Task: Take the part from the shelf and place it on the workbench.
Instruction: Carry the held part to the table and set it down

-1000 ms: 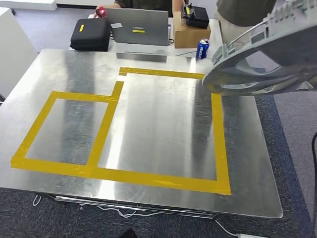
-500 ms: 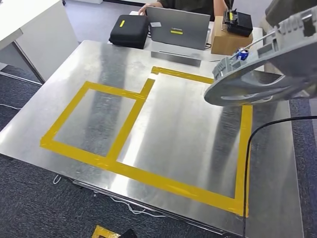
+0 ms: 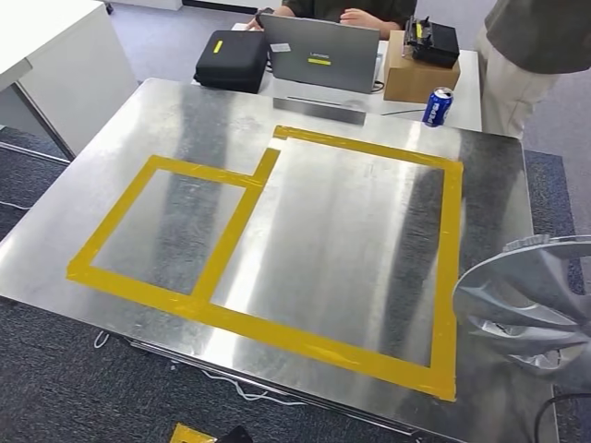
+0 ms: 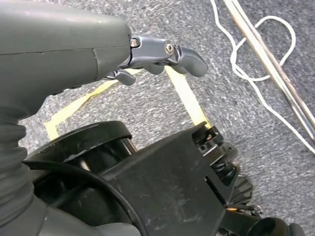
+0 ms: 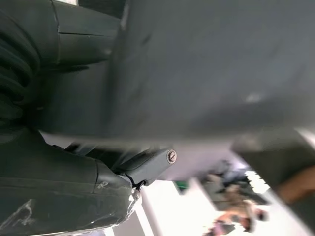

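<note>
The part (image 3: 529, 305) is a large grey disc-like moulding with ribs. In the head view it hangs low over the near right corner of the metal workbench (image 3: 328, 231), just outside the large yellow tape rectangle (image 3: 446, 277). A smaller taped square (image 3: 163, 166) adjoins it on the left. In the right wrist view my right hand (image 5: 67, 182) grips the part (image 5: 215, 64), whose grey surface lies between the thumb and a dark finger (image 5: 148, 167). My left hand (image 4: 111, 54) hangs over the carpet, fingers (image 4: 174, 51) loosely extended, holding nothing.
Behind the bench a table carries a laptop (image 3: 324, 55), a black case (image 3: 231, 60), a cardboard box (image 3: 415, 78) and a blue can (image 3: 437, 106). One person (image 3: 536, 55) stands at the far right; another's hands (image 3: 362, 17) rest at the laptop. A white table (image 3: 49, 55) stands left.
The camera has turned and the whole scene shifted. The part has dropped from the upper right of the head view to the lower right, low over the bench corner.
</note>
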Controlling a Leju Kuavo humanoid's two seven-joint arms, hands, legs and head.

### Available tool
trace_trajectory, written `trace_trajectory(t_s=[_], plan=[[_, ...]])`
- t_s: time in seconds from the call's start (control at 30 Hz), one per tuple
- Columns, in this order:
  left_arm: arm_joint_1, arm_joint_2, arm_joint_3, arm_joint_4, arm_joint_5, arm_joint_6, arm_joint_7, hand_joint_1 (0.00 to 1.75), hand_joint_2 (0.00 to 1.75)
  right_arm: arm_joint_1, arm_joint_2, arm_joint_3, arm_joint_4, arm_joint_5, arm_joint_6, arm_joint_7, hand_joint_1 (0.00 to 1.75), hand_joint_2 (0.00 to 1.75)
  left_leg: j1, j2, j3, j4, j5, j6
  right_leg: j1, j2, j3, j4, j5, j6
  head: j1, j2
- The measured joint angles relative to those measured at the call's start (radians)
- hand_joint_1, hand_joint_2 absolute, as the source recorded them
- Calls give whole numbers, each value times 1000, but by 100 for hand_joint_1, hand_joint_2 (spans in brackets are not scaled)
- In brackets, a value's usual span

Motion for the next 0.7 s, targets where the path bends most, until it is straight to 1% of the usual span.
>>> trace_trajectory(t_s=[0.07,0.13,0.37,0.47,0.7], plan=[[0,0,3,0,6,5,-3,0,175,35,-25,39,35,-41,0,-8,175,175,-1,6,2,0,-2,0,-1,5,0,-1,1,1,0,0],[0,0,5,0,10,8,-4,0,175,59,-40,64,62,-58,0,-9,175,175,-2,10,3,0,-2,1,-2,9,0,-3,2,2,0,0],[0,0,11,0,10,11,-5,0,175,87,-58,108,108,-78,0,-10,175,175,-4,12,3,0,-1,3,-4,12,1,-4,4,6,0,0],[0,0,12,0,9,13,-5,0,175,105,-52,117,139,-102,1,-11,175,175,-4,12,3,0,0,4,-4,11,2,-5,5,6,0,0],[0,0,14,0,7,19,-5,0,175,142,-3,119,235,-122,3,-17,175,175,-4,12,7,0,0,4,-3,12,6,-7,5,7,0,0]])
